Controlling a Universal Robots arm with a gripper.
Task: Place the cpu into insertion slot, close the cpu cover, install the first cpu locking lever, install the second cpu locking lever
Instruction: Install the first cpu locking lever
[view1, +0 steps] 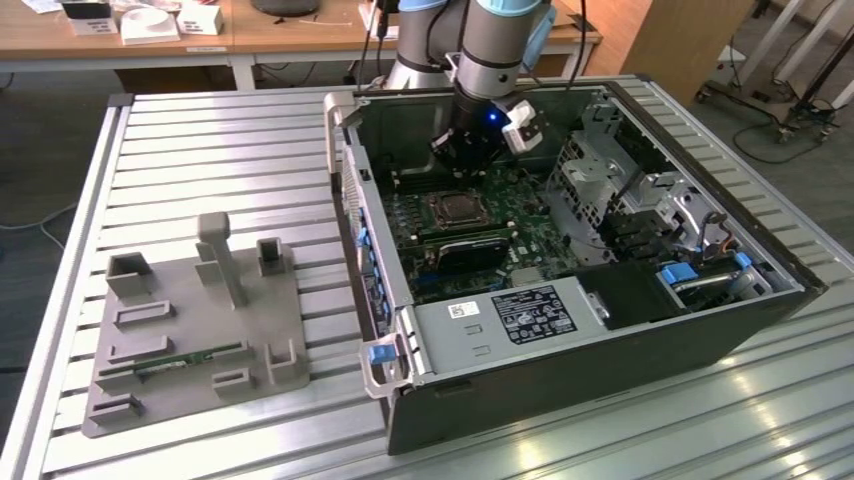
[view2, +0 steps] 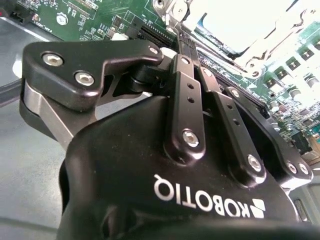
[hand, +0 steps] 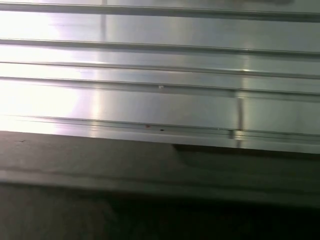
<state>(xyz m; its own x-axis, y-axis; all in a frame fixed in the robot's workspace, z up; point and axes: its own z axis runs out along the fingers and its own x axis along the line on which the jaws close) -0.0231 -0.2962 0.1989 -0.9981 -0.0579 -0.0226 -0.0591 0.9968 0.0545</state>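
Note:
In the exterior view my gripper (view1: 470, 152) reaches down into the open computer case (view1: 601, 360), just behind the insertion slot (view1: 434, 200) on the green board. The cpu (view1: 458, 209) lies flat in that slot with its dull silver top up, and the silvery cpu cover (view1: 477, 222) frames it. The second wrist view shows my gripper (view2: 181, 42) with its black fingers (view2: 186, 95) drawn together to a point at the socket's edge. Beyond them is the bright cpu (view2: 242, 20) under the cover's metal frame (view2: 260, 52). I cannot make out the locking levers.
A silver drive cage (view1: 627, 190) stands at the exterior view's right of the socket, and a power supply (view1: 521, 315) in front of it. A grey fixture block (view1: 200, 320) rests on the slatted aluminium table (hand: 160, 60). The case's dark wall (hand: 160, 170) is close to the wrist.

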